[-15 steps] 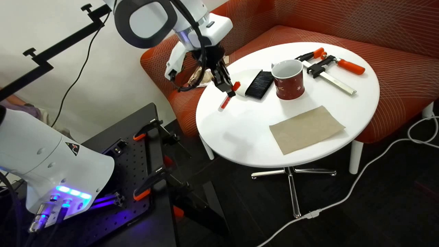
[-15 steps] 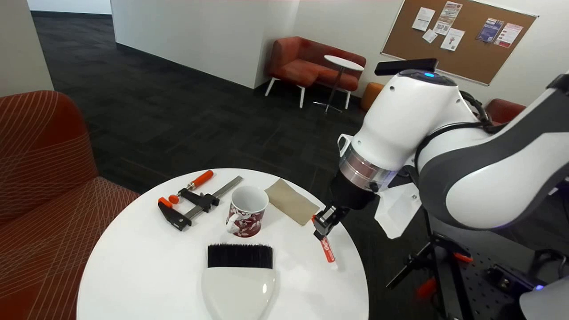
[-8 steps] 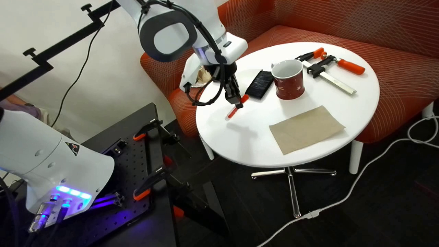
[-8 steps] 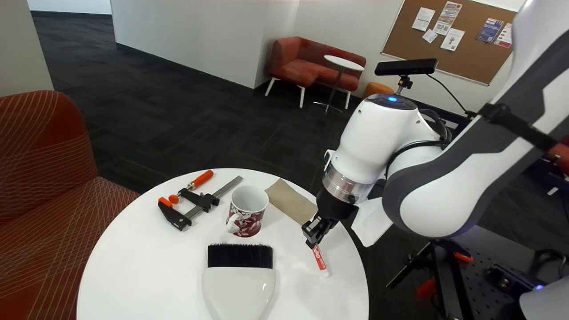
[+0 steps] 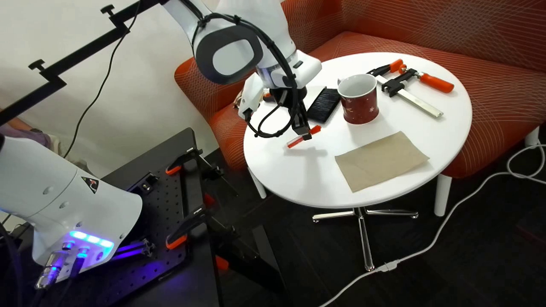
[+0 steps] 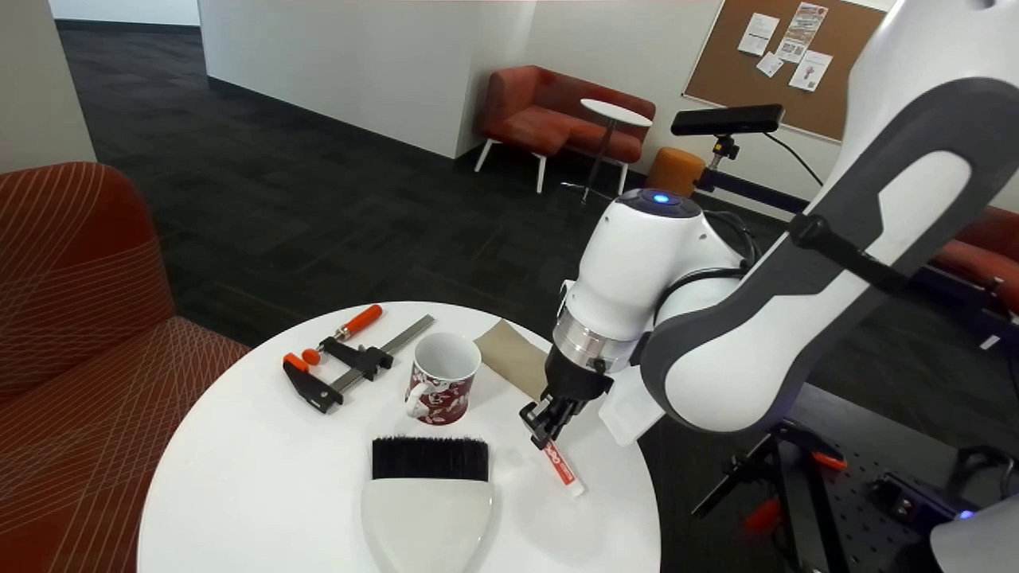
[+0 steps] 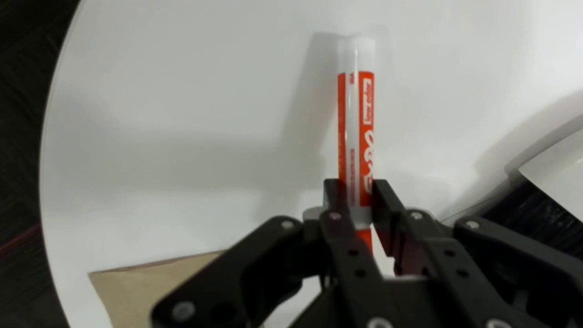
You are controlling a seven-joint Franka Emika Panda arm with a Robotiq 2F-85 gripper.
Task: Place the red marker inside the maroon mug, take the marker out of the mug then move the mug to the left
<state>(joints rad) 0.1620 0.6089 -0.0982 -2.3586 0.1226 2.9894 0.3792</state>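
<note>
Red-and-white slim plastic marker (image 7: 356, 123) is pinched in your black two-fingered end effector (image 7: 358, 196), pressed from both sides near the joint with its red cap. That grip leaves most of the barrel and the pale end jutting out, which probably suits you if that end is to touch down first. A soft grey shadow (image 7: 307, 100) lies close at the pale end and parts from the marker toward your grip, so the marker seems to slope with the pale end lower; whether that end touches the round white desk (image 5: 273, 170), you cannot tell.

In an exterior view your white, grey-banded robot arm (image 6: 784, 326) reaches in from the right, its wrist slanting down and left so the end effector points at the desk. You are lowering the marker slanted as it is, to lay it on the desk.

Farther out, in an exterior view, the dark red cylindrical ceramic mug (image 5: 360, 106) stands upright, right of the marker and farther off, apart from it. Its pale mouth faces up and its handle points far left. The black-bristled brush (image 5: 324, 104) lies just left of it. The grey metal bar clamp with orange handle (image 5: 394, 86) lies just to its right, and the flat brown paper rectangle (image 5: 381, 162) at the near right.
</note>
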